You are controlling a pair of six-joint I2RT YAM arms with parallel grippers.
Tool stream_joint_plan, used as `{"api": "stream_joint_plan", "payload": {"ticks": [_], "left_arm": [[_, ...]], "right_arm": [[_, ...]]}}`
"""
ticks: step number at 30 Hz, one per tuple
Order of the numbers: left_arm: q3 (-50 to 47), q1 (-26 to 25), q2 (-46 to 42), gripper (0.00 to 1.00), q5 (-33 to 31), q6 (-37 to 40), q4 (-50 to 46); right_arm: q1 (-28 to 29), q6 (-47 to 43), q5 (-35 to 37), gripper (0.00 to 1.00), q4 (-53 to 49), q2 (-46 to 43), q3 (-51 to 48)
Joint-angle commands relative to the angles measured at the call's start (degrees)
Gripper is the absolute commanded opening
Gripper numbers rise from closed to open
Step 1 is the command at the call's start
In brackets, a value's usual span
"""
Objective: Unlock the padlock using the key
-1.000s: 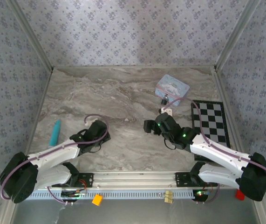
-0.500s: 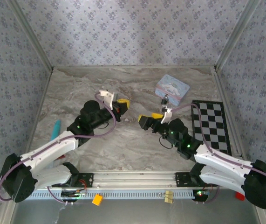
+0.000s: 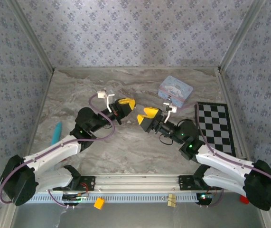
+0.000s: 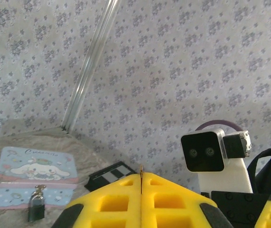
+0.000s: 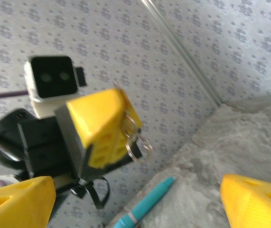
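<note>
The padlock [image 4: 36, 207] is small and dark with a silvery shackle. It stands on the table just in front of the pale blue cartoon tin [image 4: 31, 175], and from above the padlock [image 3: 166, 101] sits at the tin's [image 3: 175, 89] near edge. My left gripper [image 4: 141, 178] is raised over mid-table, shut on the key [image 4: 141, 167], whose thin edge pokes out between the yellow pads. In the right wrist view the key's rings [image 5: 136, 140] dangle from the left gripper [image 5: 102, 124]. My right gripper [image 5: 137, 204] faces it, open and holding nothing. In the top view the left gripper [image 3: 126, 103] and right gripper [image 3: 145, 116] are close together.
A teal pen [image 3: 56, 134] lies at the table's left side; the pen [image 5: 147, 202] also shows below the key rings. A black-and-white checkered board [image 3: 215, 126] lies at the right, near the tin. Patterned walls close in the table.
The left arm rose from the table's near left and reached to the centre with its gripper shut. The right gripper lifted and turned to face it. The two now nearly meet.
</note>
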Motion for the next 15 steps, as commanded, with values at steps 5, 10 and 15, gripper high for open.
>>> {"api": "stream_joint_plan", "payload": {"ticks": [5,10,15], "left_arm": [[-2.23,0.16,2.21,0.00,-2.94,-10.02,14.82],[-3.66,-0.19,6.52,0.00,-6.88,-19.05,23.91],[-3.14,-2.45,8.16,0.00,-8.05,-20.53,25.77]], "right_arm": [[-1.26,5.10,-3.49,0.77,11.19,3.75,3.38],[-1.66,6.46,-3.28,0.68,14.02,6.71,4.85],[-2.09,7.76,-4.84,0.59,15.61,8.74,6.37]]}}
